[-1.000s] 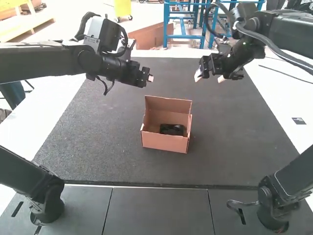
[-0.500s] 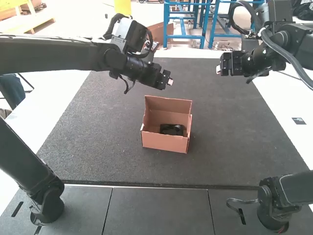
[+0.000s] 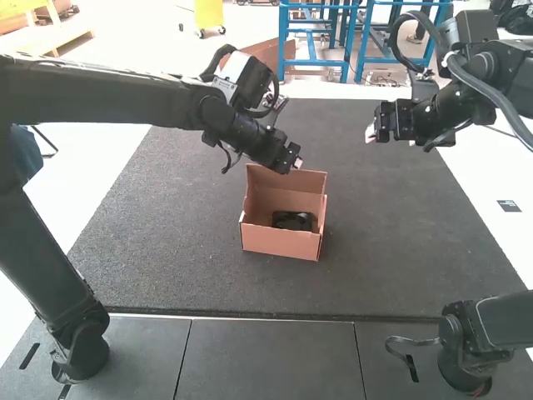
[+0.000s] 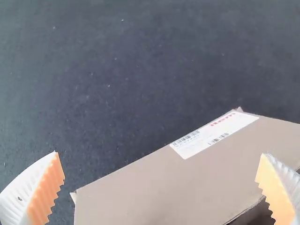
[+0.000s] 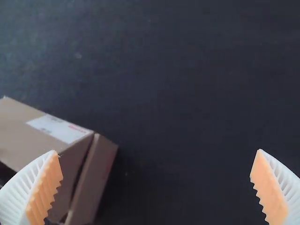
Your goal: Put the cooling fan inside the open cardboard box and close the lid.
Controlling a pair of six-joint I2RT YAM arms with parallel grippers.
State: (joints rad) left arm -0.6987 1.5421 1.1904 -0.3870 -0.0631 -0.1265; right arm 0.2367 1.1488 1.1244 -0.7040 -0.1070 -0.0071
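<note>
Left tool (image 3: 291, 158) seemingly at box lid (image 3: 286, 178)

Black arms (image 3: 100, 92), looped black cables (image 3: 396, 33), white ribbed claw fingers (image 4: 21, 199), orange toothed pads (image 4: 47, 187)

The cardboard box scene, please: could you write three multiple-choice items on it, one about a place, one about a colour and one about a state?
1. Where is the cooling fan?
A) inside the cardboard box
B) beside it
C) under it

2. What colour pads do the left fingers carry?
A) green
B) blue
C) orange

3. How does the box's lid stand?
A) shut flat
B) upright, open
C) torn off

Answers:
1 A, the high view shows the fan lying on the box's floor.
2 C, the left wrist view shows orange ribbed pads.
3 B, the flap rises from the box's back wall.
</note>
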